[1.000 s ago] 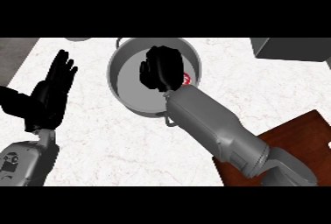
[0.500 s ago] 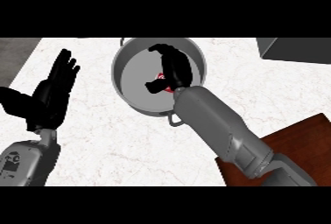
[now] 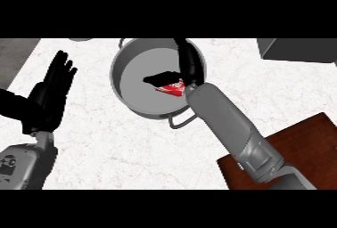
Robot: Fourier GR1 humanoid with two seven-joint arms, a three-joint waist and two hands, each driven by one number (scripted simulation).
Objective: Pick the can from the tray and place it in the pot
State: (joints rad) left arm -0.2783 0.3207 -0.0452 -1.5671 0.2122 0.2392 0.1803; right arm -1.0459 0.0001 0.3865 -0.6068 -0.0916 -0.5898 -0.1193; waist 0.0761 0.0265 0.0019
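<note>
Right hand [image 3: 189,69] over the pot [image 3: 132,95] at twelve o'clock, fingers straight and spread, the red can [image 3: 173,88] lying inside beneath its thumb. Left hand [image 3: 46,95] rests at nine o'clock, fingers straight.

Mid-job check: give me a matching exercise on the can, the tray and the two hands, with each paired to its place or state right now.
Things:
1. can
2. tray
3. left hand
4. right hand

Places or states:
a. open, fingers up, resting at the view's left
b. red, lying inside the pot
c. brown, at the lower right of the counter
d. over the pot, fingers straight, thumb out to the side

Pairs: 1-b, 2-c, 3-a, 4-d
</note>
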